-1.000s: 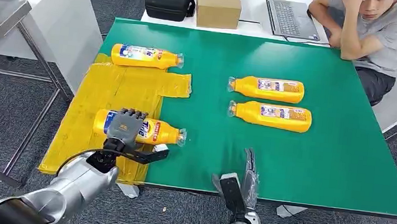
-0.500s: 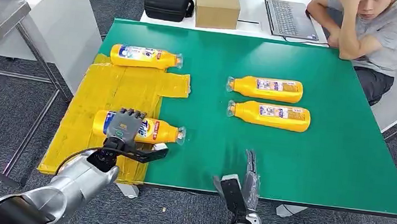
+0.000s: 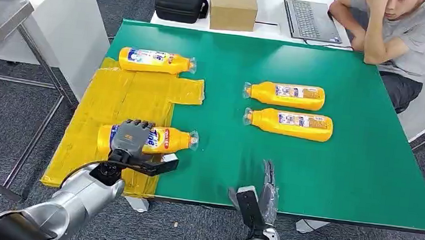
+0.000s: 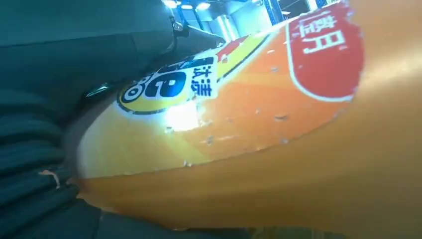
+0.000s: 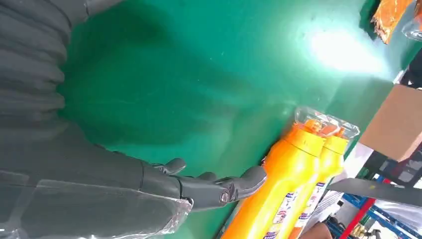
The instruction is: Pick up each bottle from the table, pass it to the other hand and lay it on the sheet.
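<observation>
Left hand (image 3: 131,137): fingers wrapped over a bottle (image 3: 166,140) lying on the yellow sheet (image 3: 117,95).
Right hand (image 3: 261,199): empty, fingers straight, at the desk (image 3: 348,170) edge.
Pair of bottles (image 3: 286,108): mid-desk, side by side.

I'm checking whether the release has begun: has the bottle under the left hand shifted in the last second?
Yes, slightly. The bottle under the left hand has turned, its base end toward the table's near edge and its cap end toward the far side, and remains on the yellow sheet.
</observation>
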{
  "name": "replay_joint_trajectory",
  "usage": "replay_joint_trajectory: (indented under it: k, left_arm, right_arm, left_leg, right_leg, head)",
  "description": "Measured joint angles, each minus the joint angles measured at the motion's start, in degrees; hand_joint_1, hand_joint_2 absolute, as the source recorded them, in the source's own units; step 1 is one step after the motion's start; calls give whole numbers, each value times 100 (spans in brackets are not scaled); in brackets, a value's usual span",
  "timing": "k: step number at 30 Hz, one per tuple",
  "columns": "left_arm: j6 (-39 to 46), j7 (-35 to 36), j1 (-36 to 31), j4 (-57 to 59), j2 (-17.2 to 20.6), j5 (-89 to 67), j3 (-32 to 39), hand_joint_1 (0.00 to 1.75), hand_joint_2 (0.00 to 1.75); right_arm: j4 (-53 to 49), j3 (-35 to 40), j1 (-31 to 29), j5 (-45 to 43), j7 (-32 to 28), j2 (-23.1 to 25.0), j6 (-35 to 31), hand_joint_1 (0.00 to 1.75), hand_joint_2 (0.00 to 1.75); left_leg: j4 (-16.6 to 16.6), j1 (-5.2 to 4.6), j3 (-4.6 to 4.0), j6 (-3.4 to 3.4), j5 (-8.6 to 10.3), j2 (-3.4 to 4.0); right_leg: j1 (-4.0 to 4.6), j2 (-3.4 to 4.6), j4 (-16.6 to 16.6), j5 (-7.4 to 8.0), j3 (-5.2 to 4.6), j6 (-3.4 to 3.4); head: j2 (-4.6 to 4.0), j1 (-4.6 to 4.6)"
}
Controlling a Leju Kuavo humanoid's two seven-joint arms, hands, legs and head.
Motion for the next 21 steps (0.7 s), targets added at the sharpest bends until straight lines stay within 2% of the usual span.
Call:
replay_joint_trajectory:
  k: [3,9,10,11,12,15,16,17,21]
  left_arm:
    - [0,-15,13,0,0,-7,35,148,175]
    - [-9,-68,26,2,-9,-88,68,143,175]
    - [-11,-72,27,2,-13,-112,68,131,175]
    - [-13,-85,29,2,-20,-127,68,110,175]
    - [-11,-92,33,2,-26,-142,68,99,175]
    - [13,-101,35,2,-42,-192,70,99,175]
    - [46,-114,37,2,-48,-210,70,84,175]
    - [59,-125,39,2,-55,-227,72,56,175]
    - [103,-155,48,2,-72,-247,79,17,175]
  right_arm:
    - [15,0,-37,-15,0,18,-2,0,175]
    - [79,0,-86,-13,0,29,0,0,175]
    - [83,0,-86,-7,0,29,0,0,175]
    - [85,0,-84,0,0,29,0,0,175]
    - [88,-4,-79,2,0,29,-2,0,175]
    - [96,-20,-60,4,0,29,0,0,175]
    - [103,-26,-58,7,0,29,0,0,175]
    - [105,-31,-58,7,0,29,-2,0,175]
    - [116,-37,-63,13,0,29,0,0,175]
  left_leg:
    - [0,0,1,0,0,0]
    - [0,1,3,-1,0,0]
    - [0,1,3,-1,0,0]
    - [0,1,3,-1,0,0]
    - [0,1,3,-1,0,0]
    - [0,0,3,-1,1,-1]
    - [0,0,3,-1,0,-1]
    - [0,0,3,-1,1,-1]
    - [0,-1,3,0,1,-3]
  right_leg:
    - [0,0,0,0,0,0]
    - [1,0,0,0,1,0]
    - [1,0,0,0,1,0]
    - [1,0,0,0,1,0]
    - [1,0,0,0,1,0]
    - [0,-1,0,0,2,0]
    - [0,-1,0,0,2,0]
    - [0,-1,0,0,2,0]
    - [0,-3,0,0,4,0]
  head:
    - [0,0]
    - [0,0]
    - [0,0]
    - [0,0]
    - [0,0]
    - [0,0]
    - [0,0]
    - [0,0]
    - [0,0]
